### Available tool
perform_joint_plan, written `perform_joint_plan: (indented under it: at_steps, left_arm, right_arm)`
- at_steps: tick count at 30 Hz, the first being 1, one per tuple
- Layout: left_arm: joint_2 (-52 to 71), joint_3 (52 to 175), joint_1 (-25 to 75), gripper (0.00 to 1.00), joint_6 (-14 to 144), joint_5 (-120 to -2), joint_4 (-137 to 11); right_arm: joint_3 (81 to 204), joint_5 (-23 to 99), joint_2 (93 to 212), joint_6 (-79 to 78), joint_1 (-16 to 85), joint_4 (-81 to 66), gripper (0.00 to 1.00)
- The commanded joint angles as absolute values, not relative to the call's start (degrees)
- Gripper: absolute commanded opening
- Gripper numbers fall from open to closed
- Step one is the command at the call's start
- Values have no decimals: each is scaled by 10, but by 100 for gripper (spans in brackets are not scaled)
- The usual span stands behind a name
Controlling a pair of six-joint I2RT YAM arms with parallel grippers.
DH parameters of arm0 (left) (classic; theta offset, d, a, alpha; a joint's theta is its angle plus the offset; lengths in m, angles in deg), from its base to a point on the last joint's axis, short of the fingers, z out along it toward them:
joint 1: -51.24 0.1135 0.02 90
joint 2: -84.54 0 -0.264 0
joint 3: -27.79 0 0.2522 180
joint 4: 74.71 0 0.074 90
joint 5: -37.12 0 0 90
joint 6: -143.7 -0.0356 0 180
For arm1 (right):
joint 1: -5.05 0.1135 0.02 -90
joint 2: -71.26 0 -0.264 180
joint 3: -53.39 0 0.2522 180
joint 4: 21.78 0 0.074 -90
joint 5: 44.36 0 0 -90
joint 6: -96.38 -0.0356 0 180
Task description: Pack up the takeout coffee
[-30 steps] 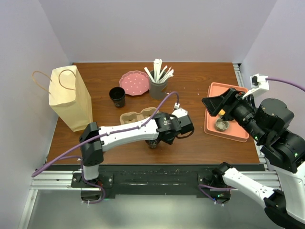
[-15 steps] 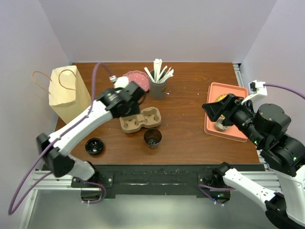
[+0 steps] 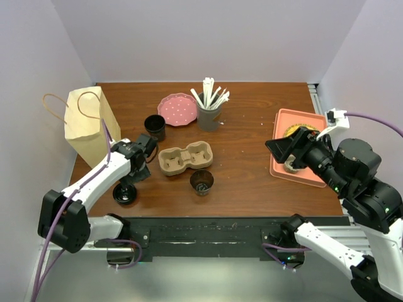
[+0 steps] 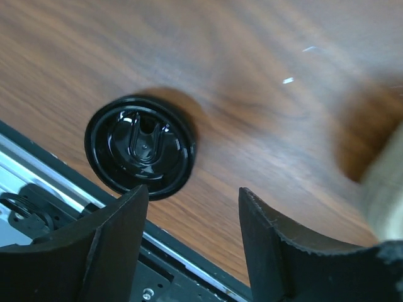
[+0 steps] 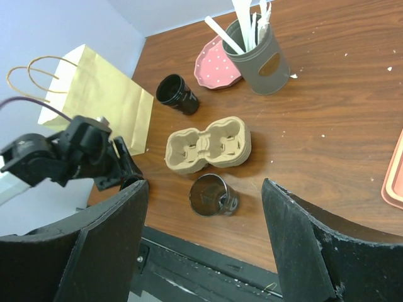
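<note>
Counted on bench (image 3: pixel 252 126): two black cups, namely coffee (image 3: pixel 202 182) and plain cup (image 3: pixel 154 126); one loose lid (image 3: pixel 124 192); one carrier (image 3: pixel 184 158); one bag (image 3: pixel 92 129). Found coffee just in front of carrier: black, pale marks on side, top open. Spread and empty: left tool (image 4: pixel 189 198), above lid, left of carrier; half a second ago, behind carrier. Likewise spread, empty: right tool (image 5: pixel 203 189).

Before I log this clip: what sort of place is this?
Probably a lab robot cell staged as a takeout coffee counter: plain lilac walls box in a small wooden table, and on it stand a handled paper bag, a pulp two-cup carrier and a pot of stirrers.
</note>
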State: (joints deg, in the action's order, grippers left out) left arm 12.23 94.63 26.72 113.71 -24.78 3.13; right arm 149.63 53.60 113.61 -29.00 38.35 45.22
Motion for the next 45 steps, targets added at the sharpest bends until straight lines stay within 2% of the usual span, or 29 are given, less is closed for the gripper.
perform_joint_plan:
  at_steps: [1, 12, 19, 24, 30, 34, 40, 45]
  left_arm:
    - [109, 896, 286, 62, 1135, -274, -47]
    - [47, 862, 297, 50, 1136, -268, -86]
    - [39, 870, 300, 36, 1130, -258, -86]
    - [38, 873, 301, 29, 1126, -254, -79]
    - [41, 894, 301, 15, 1121, -241, -65]
    - [42, 916, 301, 0, 1118, -233, -42]
    - [46, 949, 301, 0, 1115, -236, -21]
    - [55, 986, 300, 0, 1087, -288, -14]
  right_arm:
    - [1509, 533, 1144, -279, 382, 451, 77]
    - [1529, 549, 1156, -253, 381, 457, 78]
    - [1527, 552, 1160, -247, 382, 452, 78]
    - [1517, 549, 1163, -245, 383, 444, 79]
    - [1508, 543, 1166, -245, 381, 436, 79]
    - [1507, 541, 1169, -243, 381, 431, 79]
    - [1508, 536, 1172, -239, 382, 429, 79]
    - [1497, 527, 1173, -233, 381, 423, 79]
